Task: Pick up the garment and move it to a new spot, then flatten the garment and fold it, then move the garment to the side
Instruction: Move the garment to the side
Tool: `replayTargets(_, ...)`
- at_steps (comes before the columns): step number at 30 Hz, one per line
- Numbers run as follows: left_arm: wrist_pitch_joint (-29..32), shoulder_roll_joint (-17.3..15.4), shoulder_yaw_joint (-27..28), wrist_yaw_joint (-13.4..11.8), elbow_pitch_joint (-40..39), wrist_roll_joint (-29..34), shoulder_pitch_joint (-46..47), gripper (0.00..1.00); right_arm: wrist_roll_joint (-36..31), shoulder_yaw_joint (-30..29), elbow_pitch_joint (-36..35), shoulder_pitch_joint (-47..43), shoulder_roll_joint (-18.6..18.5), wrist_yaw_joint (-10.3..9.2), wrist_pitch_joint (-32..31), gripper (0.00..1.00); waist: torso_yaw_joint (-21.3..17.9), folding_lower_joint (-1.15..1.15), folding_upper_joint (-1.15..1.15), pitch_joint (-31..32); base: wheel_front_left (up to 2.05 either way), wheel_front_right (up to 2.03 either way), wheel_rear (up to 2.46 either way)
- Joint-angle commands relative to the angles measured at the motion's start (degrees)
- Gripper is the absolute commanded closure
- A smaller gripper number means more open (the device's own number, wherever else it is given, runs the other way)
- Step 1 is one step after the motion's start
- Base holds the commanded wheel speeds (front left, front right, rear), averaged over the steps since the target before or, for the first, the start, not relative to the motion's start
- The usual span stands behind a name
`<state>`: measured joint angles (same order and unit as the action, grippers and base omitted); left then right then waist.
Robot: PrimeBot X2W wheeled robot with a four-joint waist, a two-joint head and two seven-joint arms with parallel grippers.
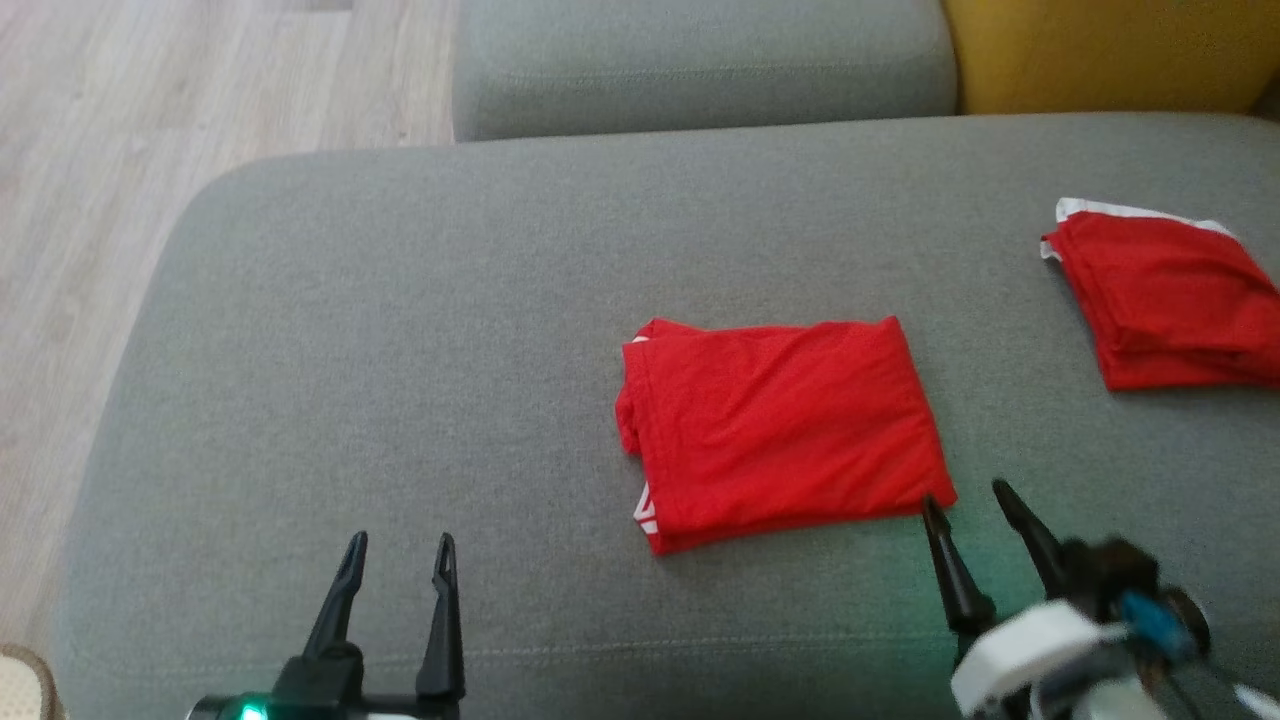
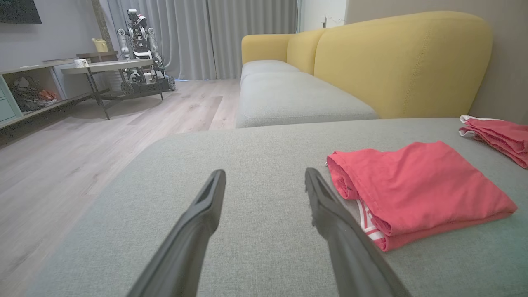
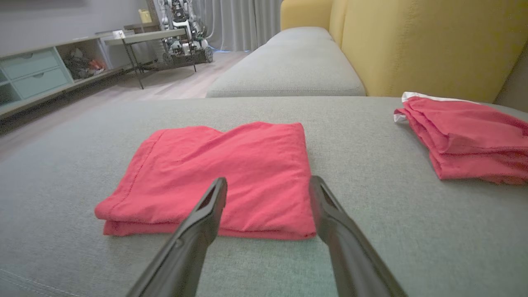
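Lying folded into a flat rectangle, the red garment [image 1: 785,430] rests on the grey seat [image 1: 400,350] of a sofa, a little right of the middle in the head view, with white trim showing at its left edge. The right tool [image 1: 965,495] hangs low at the garment's near right corner, its two dark fingers spread wide and holding nothing; the inner fingertip sits right at the corner, though whether it touches the cloth cannot be told. In the right wrist view the near folded edge lies just beyond those fingers. The left tool [image 1: 400,545] is also wide and empty, over bare seat near the front edge, well apart from the garment and to its left. A red pile [image 1: 1170,300] with a white edge, folded too, lies near the seat's far right side, apart from the garment. Behind the seat runs a second grey cushion [image 1: 700,60] with a yellow backrest [image 1: 1100,50] beside it. Pale wood floor [image 1: 100,200] lies to the left. Across the room in the left wrist view, another robot [image 2: 140,49] stands behind a desk [image 2: 107,66], in front of grey curtains.
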<state>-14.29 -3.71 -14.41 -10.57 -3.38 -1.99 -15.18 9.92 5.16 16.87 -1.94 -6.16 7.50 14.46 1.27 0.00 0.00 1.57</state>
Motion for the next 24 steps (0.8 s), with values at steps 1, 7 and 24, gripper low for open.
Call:
replayTargets(1,-0.71,0.55,1.31,0.30,-1.53,0.72,2.62,0.00,0.50,1.61,-0.59,5.01,-1.60,-0.01,0.53,0.00,0.20,0.00,0.00,-0.44,0.00,0.00,0.00)
replayTargets(7,-0.71,0.61,-0.01,0.86,-1.16,1.27,4.29,0.00,4.87,4.07,13.38,16.74,-5.67,-0.01,-2.29,0.00,1.26,0.00,0.00,-2.25,0.00,0.00,0.00)
replayTargets(24,-0.71,0.73,-4.12,0.38,-1.00,1.89,10.54,0.00,18.30,15.73,34.91,33.06,-12.00,-0.01,-12.93,0.08,5.52,0.00,0.00,-10.07,0.00,0.00,0.00)
